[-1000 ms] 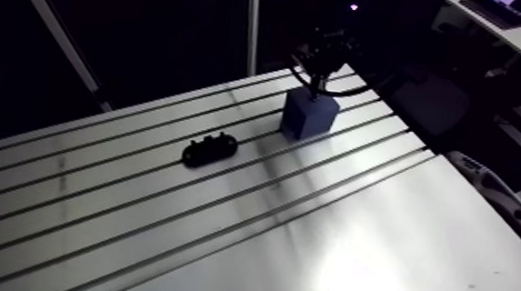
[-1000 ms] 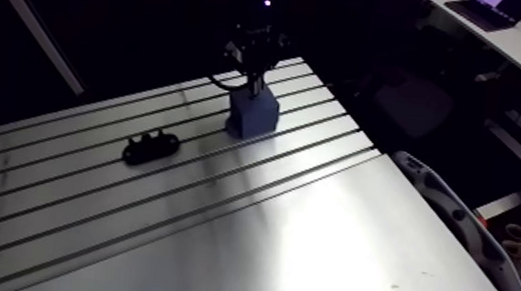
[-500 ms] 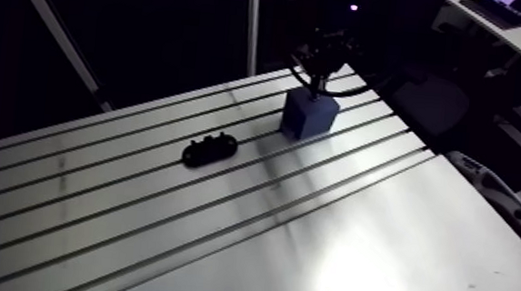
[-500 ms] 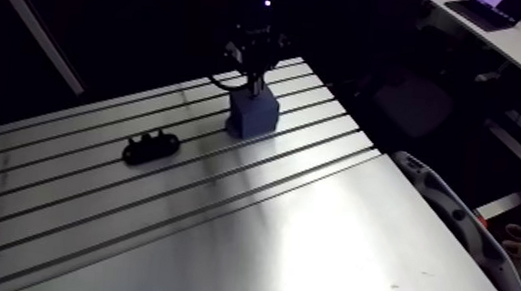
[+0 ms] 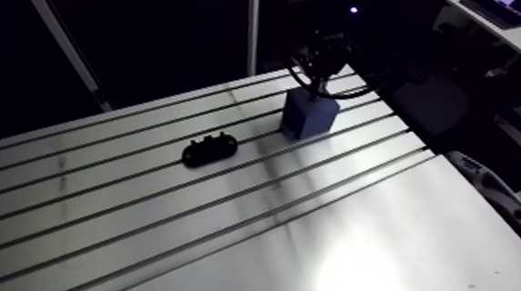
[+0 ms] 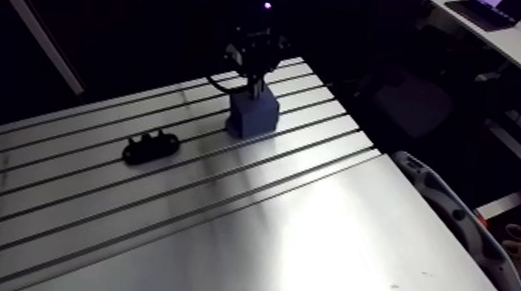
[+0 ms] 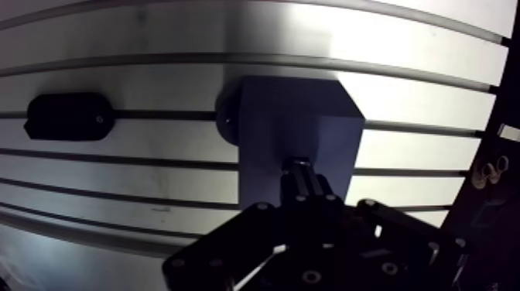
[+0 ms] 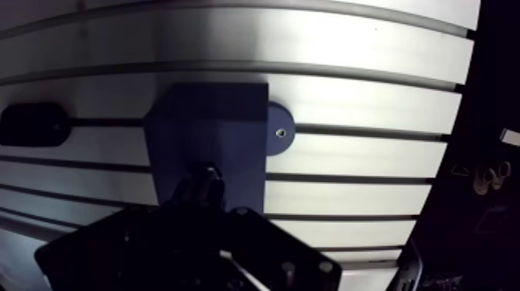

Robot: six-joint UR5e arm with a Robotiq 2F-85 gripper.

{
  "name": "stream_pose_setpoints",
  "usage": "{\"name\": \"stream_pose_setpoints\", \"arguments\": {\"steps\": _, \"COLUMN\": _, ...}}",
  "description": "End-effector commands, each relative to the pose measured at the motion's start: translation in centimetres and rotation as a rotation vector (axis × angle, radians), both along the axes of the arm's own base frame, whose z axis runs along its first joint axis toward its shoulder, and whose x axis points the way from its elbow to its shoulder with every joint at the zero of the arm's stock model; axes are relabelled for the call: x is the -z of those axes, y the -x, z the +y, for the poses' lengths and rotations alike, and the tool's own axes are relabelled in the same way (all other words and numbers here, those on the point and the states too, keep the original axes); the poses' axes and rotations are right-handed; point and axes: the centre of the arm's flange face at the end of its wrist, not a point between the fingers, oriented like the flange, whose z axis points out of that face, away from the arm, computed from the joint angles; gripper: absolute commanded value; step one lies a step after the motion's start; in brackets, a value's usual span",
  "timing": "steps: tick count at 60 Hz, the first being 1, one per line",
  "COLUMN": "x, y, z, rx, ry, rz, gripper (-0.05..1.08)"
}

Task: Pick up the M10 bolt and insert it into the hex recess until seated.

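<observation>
My Robotiq gripper (image 7: pixel 300 176) and wrist on the remote feed
In my wrist view I see the gripper matte black all over: flat linkage bars spread from a broad body, small round pivot pins dot each joint and catch the light, and two slim fingers (image 7: pixel 309 190) taper to narrow tips; in my arm view the wrist (image 5: pixel 326 49) is a dark, blocky shape with one small violet indicator light (image 5: pixel 354 9) glowing on it
</observation>
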Motion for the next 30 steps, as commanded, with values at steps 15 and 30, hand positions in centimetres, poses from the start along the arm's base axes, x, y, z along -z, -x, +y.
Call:
{"name": "stream_pose_setpoints", "arguments": {"steps": 15, "x": 0.17, "y": -0.12, "z": -0.06, "rx": 0.000, "ry": 0.001, "rz": -0.003, "gripper": 1.08}}
{"name": "stream_pose_setpoints", "arguments": {"steps": 30, "x": 0.22, "y": -0.15, "z": -0.08, "rx": 0.000, "ry": 0.002, "rz": -0.004, "gripper": 1.08}}
